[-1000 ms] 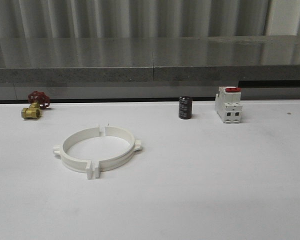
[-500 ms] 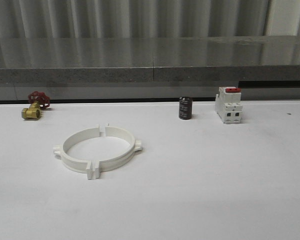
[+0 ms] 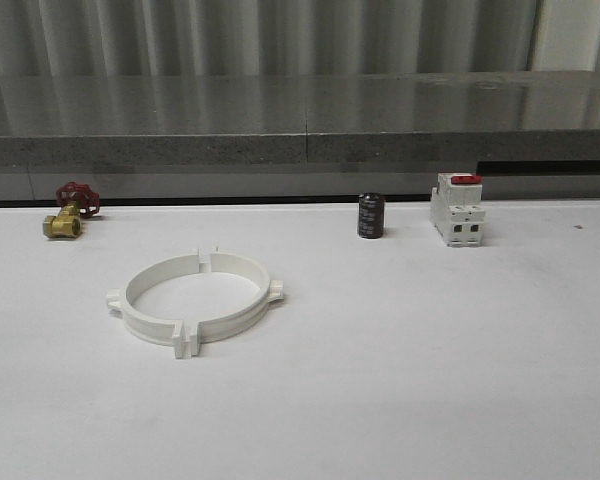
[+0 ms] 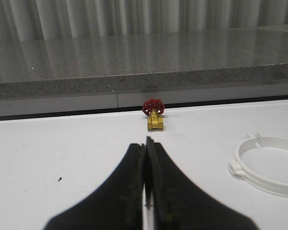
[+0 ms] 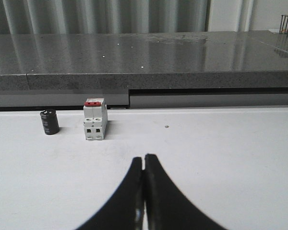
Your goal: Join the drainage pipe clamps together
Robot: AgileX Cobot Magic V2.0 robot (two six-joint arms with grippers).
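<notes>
The two white drainage pipe clamps (image 3: 194, 300) lie on the white table left of centre, their end tabs meeting so they form one low ring. Part of that ring (image 4: 269, 163) also appears in the left wrist view, off to the side of my left gripper (image 4: 145, 143). The left gripper is shut with nothing between its black fingers and hovers over bare table. My right gripper (image 5: 143, 159) is shut too, empty, over bare table well short of the breaker.
A brass valve with a red handwheel (image 3: 70, 210) sits at the back left. A black cylinder (image 3: 370, 216) and a white breaker with a red top (image 3: 457, 210) stand at the back right. A grey stone ledge (image 3: 300, 120) runs behind the table.
</notes>
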